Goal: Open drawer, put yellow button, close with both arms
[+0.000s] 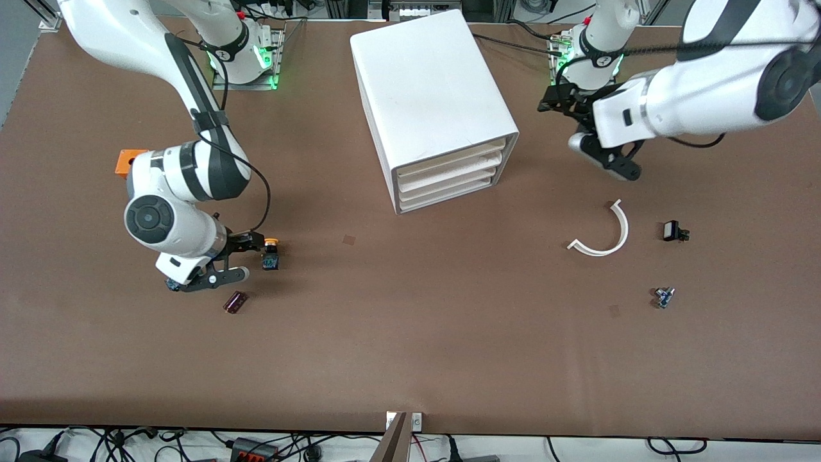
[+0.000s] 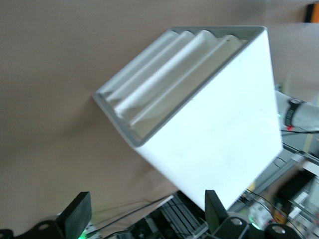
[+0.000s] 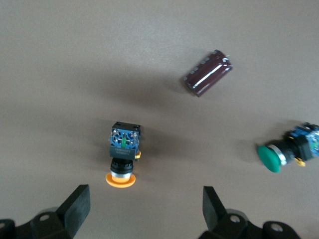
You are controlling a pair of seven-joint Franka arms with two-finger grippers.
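**Right gripper spread above yellow button; all three drawers closed**

I count one white cabinet (image 1: 431, 96) on the brown counter (image 1: 410, 346), with three drawers stacked in its front. The drawer (image 1: 449, 160) at the top sits flush, pushed in like the two below it.

One yellow button (image 1: 270, 253) lies on its side toward the right arm's end of the counter. My right gripper (image 1: 234, 260) is over it, fingers spread wide, gripping nothing. In the right wrist view the button (image 3: 122, 154) lies between the two finger tips, touching neither.

Near it I see one dark maroon cylinder (image 1: 235, 301), nearer the front camera than the button, and one green-capped button (image 3: 286, 152), which shows clearly only in the right wrist view. One orange block (image 1: 127, 162) pokes out beside the right arm.

My left gripper (image 1: 606, 157) hangs over bare counter beside the cabinet, toward the left arm's end, released and empty. Its wrist camera looks at the cabinet (image 2: 219, 129) and its three drawer fronts.

Toward that same end lie three loose parts: one curved white strip (image 1: 606, 234), one small black part (image 1: 673, 231), one small blue-and-grey part (image 1: 663, 296).
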